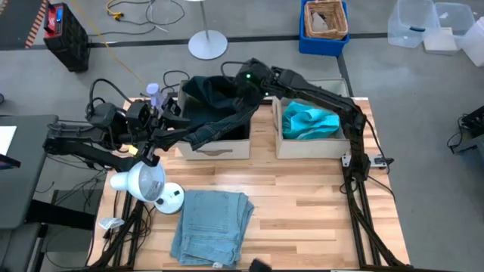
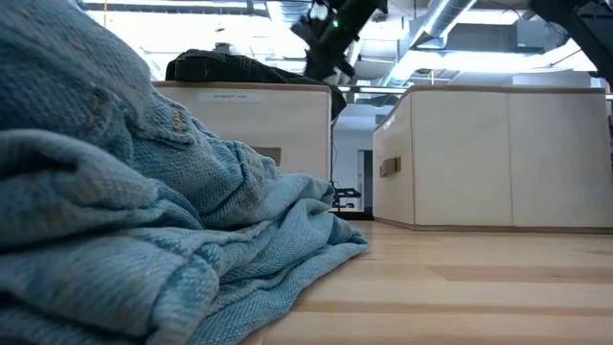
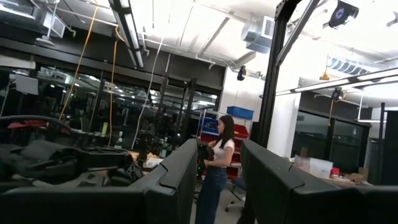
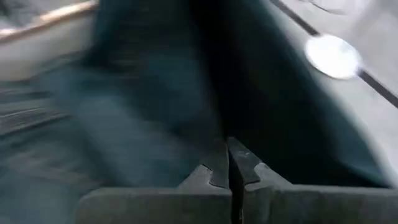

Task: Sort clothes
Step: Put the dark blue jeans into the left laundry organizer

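The dark green-black jeans lie heaped in the left beige box, and one strip of them trails over the box's near left corner. The heap also shows in the low view. My right gripper is over this box, shut on the dark jeans. The teal shirt lies in the right beige box. The light blue jeans lie folded on the table near its front edge. My left gripper is partly open and empty at the left box's left side. The black cloth piece does not show. My right gripper pinches a fold of the dark jeans between its two shut fingertips, coming from above and from the table's right. The cloth runs away ahead of the fingers. Most of the jeans rest in and on the left box. One layer or several, I cannot tell.
A white lamp-like head stands at the table's left front, next to the light blue jeans. The two boxes stand side by side along the far edge. Bare wood lies at the front right. A person stands in the room beyond.
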`<state>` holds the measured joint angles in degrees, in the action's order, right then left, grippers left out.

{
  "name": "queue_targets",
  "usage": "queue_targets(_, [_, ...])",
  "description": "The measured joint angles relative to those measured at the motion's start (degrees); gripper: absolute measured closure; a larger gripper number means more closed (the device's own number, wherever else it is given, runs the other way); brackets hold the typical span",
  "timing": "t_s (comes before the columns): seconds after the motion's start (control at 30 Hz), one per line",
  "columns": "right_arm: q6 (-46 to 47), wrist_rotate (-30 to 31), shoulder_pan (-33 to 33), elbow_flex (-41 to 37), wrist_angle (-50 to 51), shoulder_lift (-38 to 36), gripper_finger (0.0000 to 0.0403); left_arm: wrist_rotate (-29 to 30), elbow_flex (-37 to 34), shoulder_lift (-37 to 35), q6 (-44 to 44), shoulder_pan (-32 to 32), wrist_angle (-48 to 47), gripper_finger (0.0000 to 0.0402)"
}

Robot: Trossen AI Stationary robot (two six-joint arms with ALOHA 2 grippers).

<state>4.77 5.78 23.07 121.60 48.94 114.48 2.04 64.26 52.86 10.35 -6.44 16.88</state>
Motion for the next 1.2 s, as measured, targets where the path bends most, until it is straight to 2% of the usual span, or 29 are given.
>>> queue_targets(0.2, [-4.4, -8.7, -4.8, 0.0, -0.4, 0.0, 0.0402, 0.0, 0.0, 0.0, 0.0, 0.0, 0.0, 0.0282])
queue_targets(0.47, [-5.6, -15.1, -9.7, 0.0, -0.4, 0.0, 0.0403, 0.0, 0.0, 0.0, 0.0, 0.0, 0.0, 0.0282])
queue_targets(0.53, [-6.1, -13.1, -10.3, 0.0, -2.2, 0.0, 0.0403, 0.0, 0.0, 0.0, 0.0, 0.0, 0.1, 0.0282])
queue_targets(0.63, [-7.1, -3.1, -11.0, 0.8, -4.4, -1.1, 0.0403, 0.0, 0.0, 0.0, 0.4, 0.0, 0.1, 0.0283])
queue_targets(0.7, [-7.7, 1.0, -10.3, 2.7, -6.2, -2.1, 0.0403, 0.0, 0.0, 0.0, 0.9, 0.0, 0.1, 0.0283])
queue_targets(0.77, [-6.7, 2.0, -8.6, 4.7, -5.8, -2.7, 0.0403, 0.0, 0.0, 0.0, 1.0, 0.0, 0.1, 0.0283])
queue_targets(0.9, [1.1, 2.4, -3.9, 7.5, -3.2, -2.4, 0.0403, 0.0, 0.0, 0.0, 1.8, 0.0, 0.1, 0.0283])
queue_targets(1.03, [8.5, 1.8, 1.6, 8.0, -2.3, -2.3, 0.0403, 0.0, 0.0, 0.0, 2.8, 0.0, 0.1, 0.0283])
queue_targets(1.2, [15.6, 1.9, 8.0, 7.5, 4.2, -1.7, 0.0403, 0.0, 0.0, 0.0, 3.0, 0.0, 0.1, 0.0283])
